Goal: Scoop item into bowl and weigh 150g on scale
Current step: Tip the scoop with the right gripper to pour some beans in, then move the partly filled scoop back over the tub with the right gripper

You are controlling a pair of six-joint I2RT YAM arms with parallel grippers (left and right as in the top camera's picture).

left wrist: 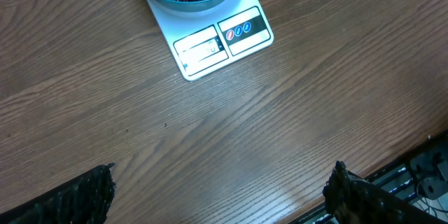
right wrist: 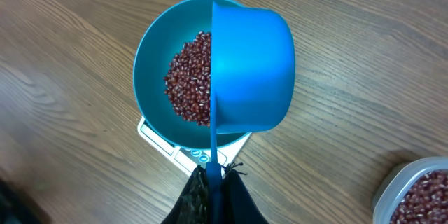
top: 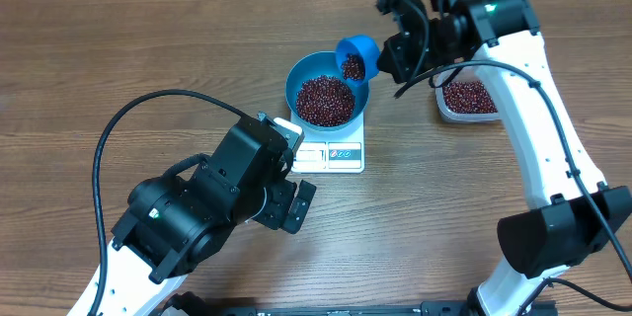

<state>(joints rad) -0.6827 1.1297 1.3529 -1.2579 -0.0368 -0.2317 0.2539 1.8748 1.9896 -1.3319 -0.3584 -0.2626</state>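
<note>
Beans [top: 324, 100] heaped in bowl [top: 291, 86], set on scale [top: 336, 156] at mid-table [top: 148, 49]. Scoop [top: 357, 54], some beans inside, tipped over bowl's right rim. Tub [top: 468, 116] of more beans well right of scale. Scale's display on near edge, before bowl.

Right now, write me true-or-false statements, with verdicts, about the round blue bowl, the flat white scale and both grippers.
1. The round blue bowl sits on the flat white scale. True.
2. The bowl is empty. False: it holds small dark red-brown beans.
3. The right gripper is shut on the small blue plastic scoop's handle. True.
4. The left gripper clamps the scale. False: the left gripper is open, holding nothing.
</note>
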